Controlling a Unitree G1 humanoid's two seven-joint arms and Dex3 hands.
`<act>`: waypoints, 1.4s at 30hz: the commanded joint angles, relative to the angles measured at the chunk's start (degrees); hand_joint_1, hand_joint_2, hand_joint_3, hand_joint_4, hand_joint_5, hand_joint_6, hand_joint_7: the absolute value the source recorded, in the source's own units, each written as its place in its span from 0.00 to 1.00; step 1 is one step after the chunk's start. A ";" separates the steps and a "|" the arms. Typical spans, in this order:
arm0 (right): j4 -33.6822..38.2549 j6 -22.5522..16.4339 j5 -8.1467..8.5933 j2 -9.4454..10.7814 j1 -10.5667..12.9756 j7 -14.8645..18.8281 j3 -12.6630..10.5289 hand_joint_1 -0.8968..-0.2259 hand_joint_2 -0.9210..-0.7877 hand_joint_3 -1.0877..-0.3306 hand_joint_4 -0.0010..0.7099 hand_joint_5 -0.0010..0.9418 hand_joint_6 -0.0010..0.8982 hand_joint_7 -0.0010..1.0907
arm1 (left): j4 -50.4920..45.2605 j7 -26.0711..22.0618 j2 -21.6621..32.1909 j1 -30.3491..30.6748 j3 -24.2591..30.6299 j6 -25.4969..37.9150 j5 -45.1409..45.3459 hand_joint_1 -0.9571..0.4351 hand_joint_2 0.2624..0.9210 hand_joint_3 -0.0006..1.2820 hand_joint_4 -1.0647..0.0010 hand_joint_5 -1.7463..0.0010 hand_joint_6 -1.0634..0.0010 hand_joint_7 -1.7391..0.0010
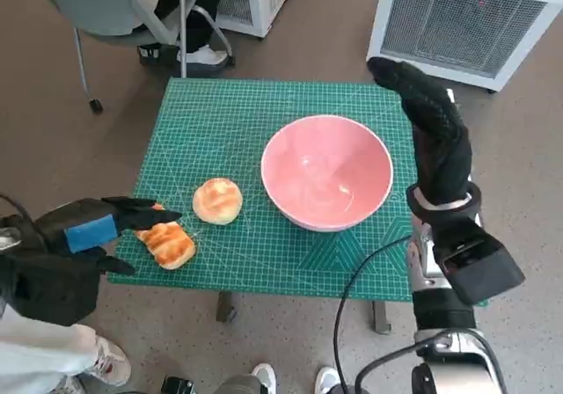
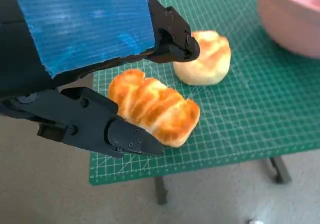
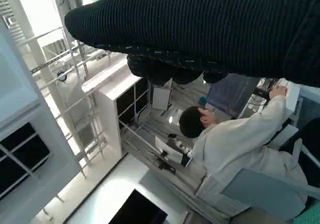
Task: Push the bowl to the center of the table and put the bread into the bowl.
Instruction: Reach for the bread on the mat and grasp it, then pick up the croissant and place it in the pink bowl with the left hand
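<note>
Left hand point(image 2: 100, 84) spread, fingers straddling the long bread point(image 2: 152, 106) at the tabletop point(image 1: 255, 113) near-left edge; nothing gripped. Bowl point(image 1: 326, 172) sits roughly central. Right hand point(image 1: 431, 117) raised beside it, fingers extended, holding nothing. Advice: close squarely across the loaf's width, avoid the round bun point(image 1: 217, 200).

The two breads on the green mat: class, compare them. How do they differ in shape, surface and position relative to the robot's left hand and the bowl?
The long bread is oblong with browned ridges; the round bun is domed, paler and smoother. The long bread lies between the fingers of the left hand at the mat's edge; the round bun sits free, nearer the pink bowl. Both rest on the green mat, outside the bowl.
</note>
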 commanded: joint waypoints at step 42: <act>-1.58 4.07 2.50 0.33 3.46 3.23 0.09 0.48 0.00 0.38 0.48 0.02 0.00 0.68 | 23.07 17.89 -6.71 -11.47 -10.19 -14.53 10.91 0.69 1.00 0.13 0.56 0.19 0.42 0.34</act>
